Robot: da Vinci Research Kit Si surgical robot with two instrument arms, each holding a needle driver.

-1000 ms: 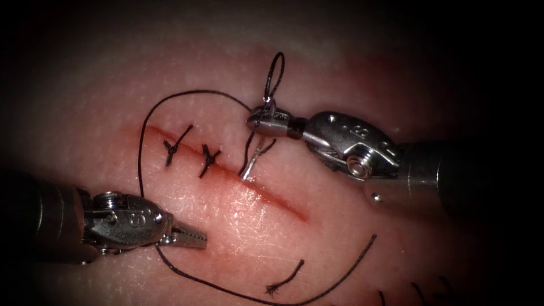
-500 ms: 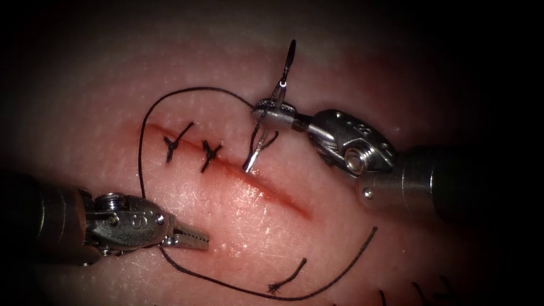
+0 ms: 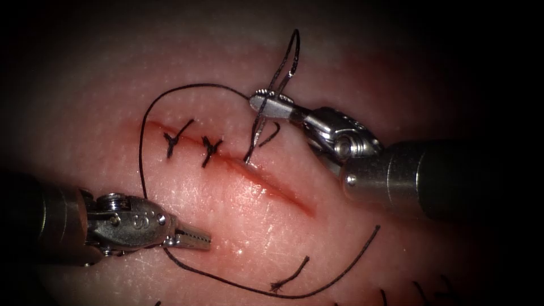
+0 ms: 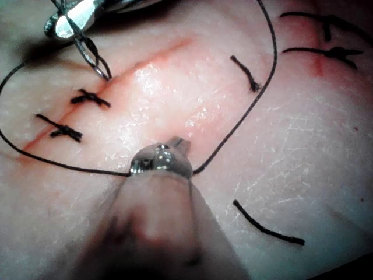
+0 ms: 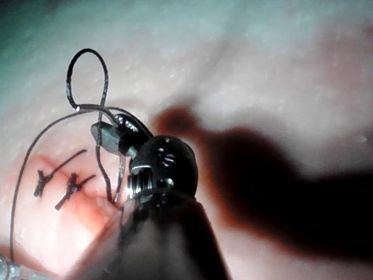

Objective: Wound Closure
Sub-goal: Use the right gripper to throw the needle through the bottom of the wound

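Nearest, the left tool (image 3: 195,238) rests on the tissue (image 3: 238,215) left of the cut (image 3: 266,190), its jaws pressed together and holding nothing; the thread (image 3: 144,136) runs just behind it. Bare tissue lies between it and the cut. Two finished stitches (image 3: 190,144) cross the cut's far end. Farther back, the right tool (image 3: 266,103) pinches the needle (image 3: 256,133) near its upper end, the tip in the cut beside the stitches. A thread loop (image 3: 288,59) stands above those jaws.
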